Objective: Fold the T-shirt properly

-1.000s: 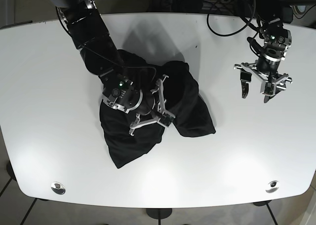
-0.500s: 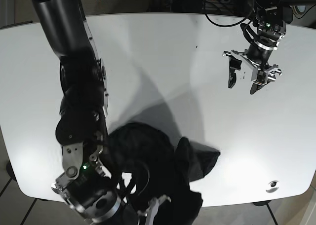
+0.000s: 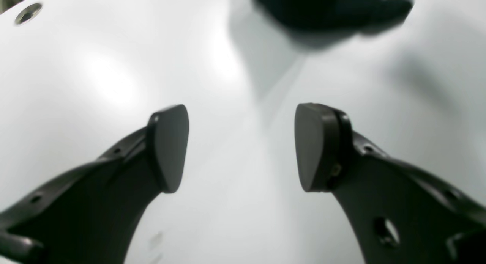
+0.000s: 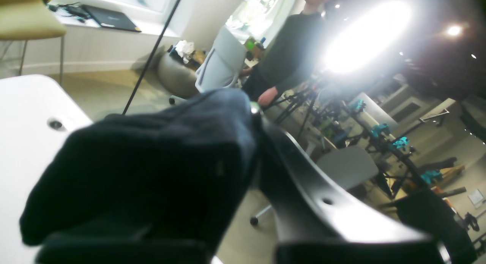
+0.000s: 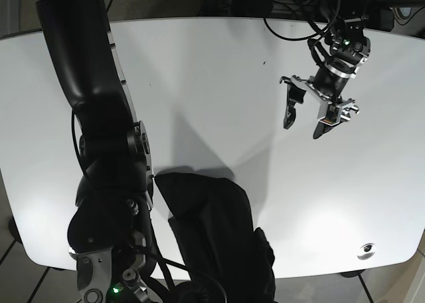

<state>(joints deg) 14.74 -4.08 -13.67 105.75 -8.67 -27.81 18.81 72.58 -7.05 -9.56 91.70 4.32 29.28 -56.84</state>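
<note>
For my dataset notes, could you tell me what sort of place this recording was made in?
Most likely a robotics lab or studio: a white table with two arms working a black T-shirt, and behind it tripods, a bright lamp and a person standing.

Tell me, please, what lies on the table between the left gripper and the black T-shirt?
Nothing: in the base view, only bare white table and shadow lie between the open left gripper and the T-shirt.
</note>
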